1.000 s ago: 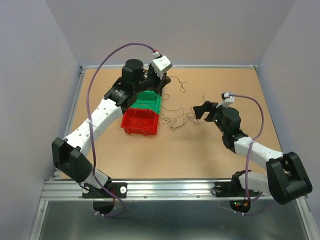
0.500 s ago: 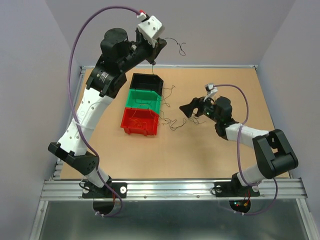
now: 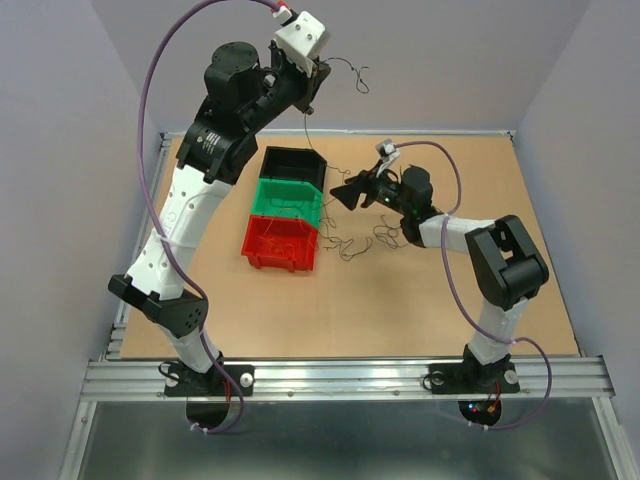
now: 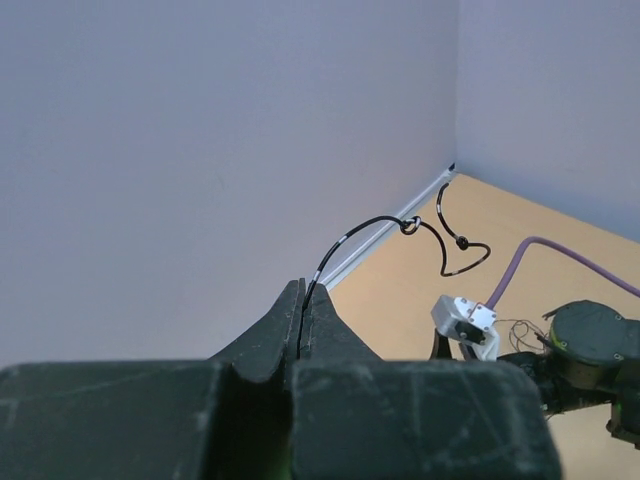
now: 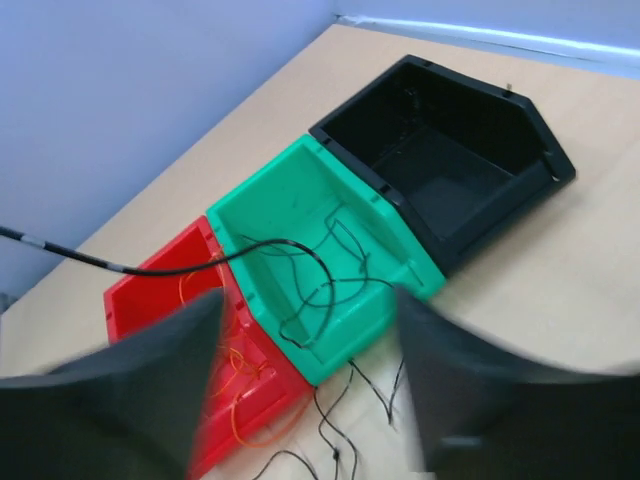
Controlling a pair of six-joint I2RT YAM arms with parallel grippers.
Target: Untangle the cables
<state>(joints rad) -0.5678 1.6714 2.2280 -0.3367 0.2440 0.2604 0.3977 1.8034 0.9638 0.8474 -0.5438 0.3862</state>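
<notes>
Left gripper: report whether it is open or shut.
Shut: the left gripper pinches a dark cable, fingers meeting with no gap.

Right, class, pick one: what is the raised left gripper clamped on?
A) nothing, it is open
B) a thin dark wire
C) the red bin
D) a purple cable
B: in the left wrist view the left gripper has its jaws pressed together on a dark wire that curls away from the tips.

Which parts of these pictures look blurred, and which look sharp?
Right wrist view: the right gripper has smeared fingers, but the green bin is sharp. Left wrist view: the left gripper and its black cable are crisp. Top view: even light; the loose cables barely show.
</notes>
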